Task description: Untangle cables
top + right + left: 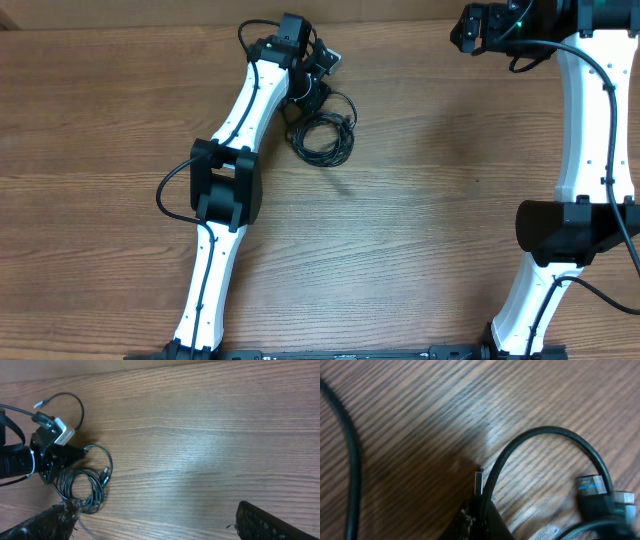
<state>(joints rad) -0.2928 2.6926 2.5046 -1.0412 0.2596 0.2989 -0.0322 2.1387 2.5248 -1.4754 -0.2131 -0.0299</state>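
The cables [322, 138] lie as a black coiled bundle on the wooden table, just below my left gripper [308, 100]. In the left wrist view my left gripper [480, 510] is shut on one black cable [545, 431] close to its silver plug tip [479, 482], which pokes out past the jaws. That cord arcs up and right to a connector [600, 491]. Far off at the back right, my right gripper [470, 30] stands open and holds nothing. From the right wrist the bundle [82, 485] shows at the left, well away from the gripper [157, 510].
Another black cord [351, 460] runs down the left edge of the left wrist view. The left arm [235, 150] slants across the table's left half. The right arm [590, 120] stands along the right side.
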